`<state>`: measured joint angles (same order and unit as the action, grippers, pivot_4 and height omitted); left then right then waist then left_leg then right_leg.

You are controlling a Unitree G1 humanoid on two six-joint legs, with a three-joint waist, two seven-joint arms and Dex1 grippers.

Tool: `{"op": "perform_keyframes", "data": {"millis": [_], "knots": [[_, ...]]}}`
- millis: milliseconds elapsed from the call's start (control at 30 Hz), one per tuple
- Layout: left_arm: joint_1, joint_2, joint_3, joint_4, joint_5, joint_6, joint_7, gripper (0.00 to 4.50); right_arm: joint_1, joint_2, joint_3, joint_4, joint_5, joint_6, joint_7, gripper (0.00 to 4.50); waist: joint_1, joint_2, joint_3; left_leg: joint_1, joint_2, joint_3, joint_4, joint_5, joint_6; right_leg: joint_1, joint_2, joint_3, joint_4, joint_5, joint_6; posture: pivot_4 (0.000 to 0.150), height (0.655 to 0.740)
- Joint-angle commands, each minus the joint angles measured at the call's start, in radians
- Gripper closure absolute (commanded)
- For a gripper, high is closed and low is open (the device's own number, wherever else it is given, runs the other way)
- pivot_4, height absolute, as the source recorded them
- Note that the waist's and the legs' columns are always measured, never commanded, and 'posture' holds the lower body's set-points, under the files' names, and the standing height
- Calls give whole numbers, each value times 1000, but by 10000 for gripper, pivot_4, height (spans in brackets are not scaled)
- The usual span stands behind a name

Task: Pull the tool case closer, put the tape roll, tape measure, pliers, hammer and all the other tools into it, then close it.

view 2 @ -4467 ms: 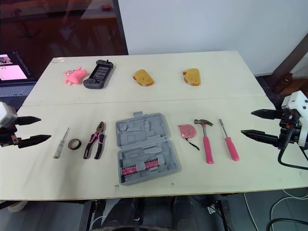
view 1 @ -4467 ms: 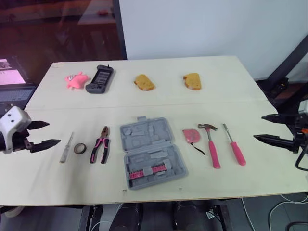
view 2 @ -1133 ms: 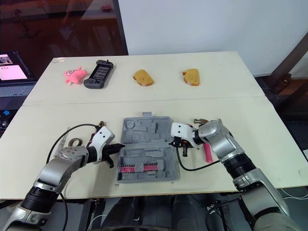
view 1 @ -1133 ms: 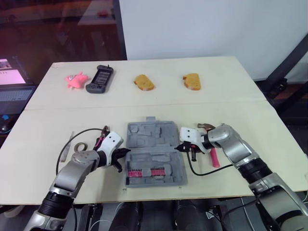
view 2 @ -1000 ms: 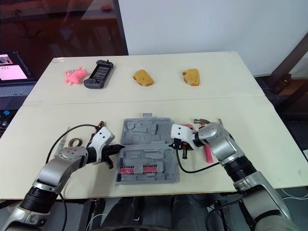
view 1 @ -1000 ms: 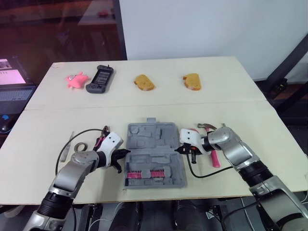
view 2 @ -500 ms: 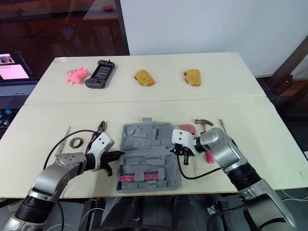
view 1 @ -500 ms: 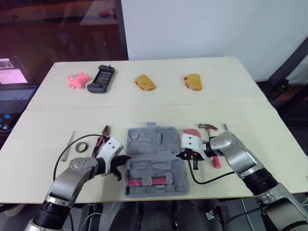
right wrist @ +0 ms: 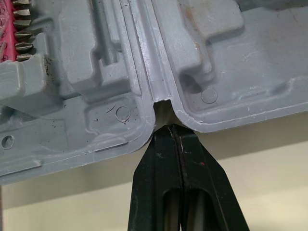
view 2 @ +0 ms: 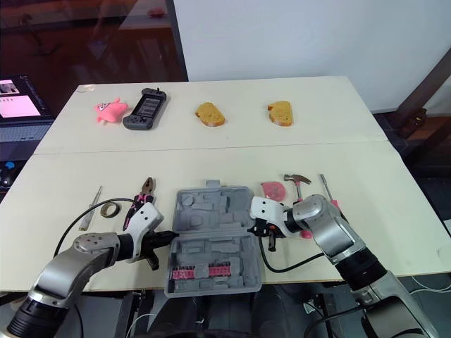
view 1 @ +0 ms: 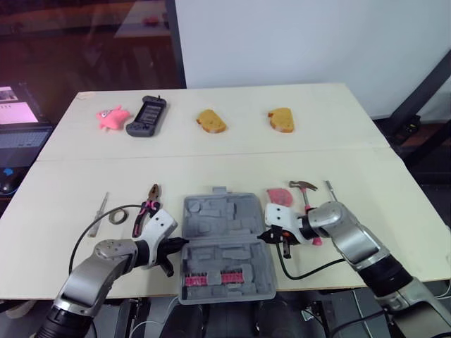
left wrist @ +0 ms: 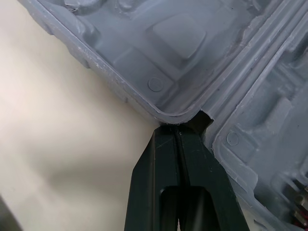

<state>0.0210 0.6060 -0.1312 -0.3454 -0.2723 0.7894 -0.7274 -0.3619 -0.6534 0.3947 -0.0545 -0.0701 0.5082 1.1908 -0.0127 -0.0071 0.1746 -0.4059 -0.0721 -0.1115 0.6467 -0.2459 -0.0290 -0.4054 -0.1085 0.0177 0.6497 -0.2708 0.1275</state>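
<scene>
Case (view 1: 225, 243), open, sits at the table's (view 1: 232, 148) near edge. Left gripper (view 1: 176, 243) and right gripper (view 1: 266, 238), fingers pressed together, wedge into its hinge notches. Pliers (view 1: 148, 209), hammer (view 1: 308, 195) and tape roll (view 1: 118, 215) lie outside, unpacked.

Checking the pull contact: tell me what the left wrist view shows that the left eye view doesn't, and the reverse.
Left wrist view adds the contact: the left gripper has its fingers shut, tips set in the hinge notch of the tool case. Left eye view adds the layout: the right gripper at the opposite side, and pliers, tape roll, hammer and tape measure lying out on the table. Both share the open grey case and the left gripper against it.
</scene>
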Motion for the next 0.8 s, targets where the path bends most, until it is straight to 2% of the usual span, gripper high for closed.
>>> {"op": "perform_keyframes", "data": {"millis": [33, 800], "knots": [[18, -3, -22, -34, -30, 7, -19, 44680, 19, 1, 32, -55, 29, 10, 23, 45000, 1, 0, 0, 0, 0, 0, 0, 0, 0, 0, 0, 0, 0, 0, 0, 1500, 7400], [85, 14, -31, -71, -43, 2, -14, 44680, 74, -20, 31, -125, 50, 74, -4, 45000, 2, 0, 0, 0, 0, 0, 0, 0, 0, 1, -1, -1, -1, 0, 0, 1500, 7400]]}}
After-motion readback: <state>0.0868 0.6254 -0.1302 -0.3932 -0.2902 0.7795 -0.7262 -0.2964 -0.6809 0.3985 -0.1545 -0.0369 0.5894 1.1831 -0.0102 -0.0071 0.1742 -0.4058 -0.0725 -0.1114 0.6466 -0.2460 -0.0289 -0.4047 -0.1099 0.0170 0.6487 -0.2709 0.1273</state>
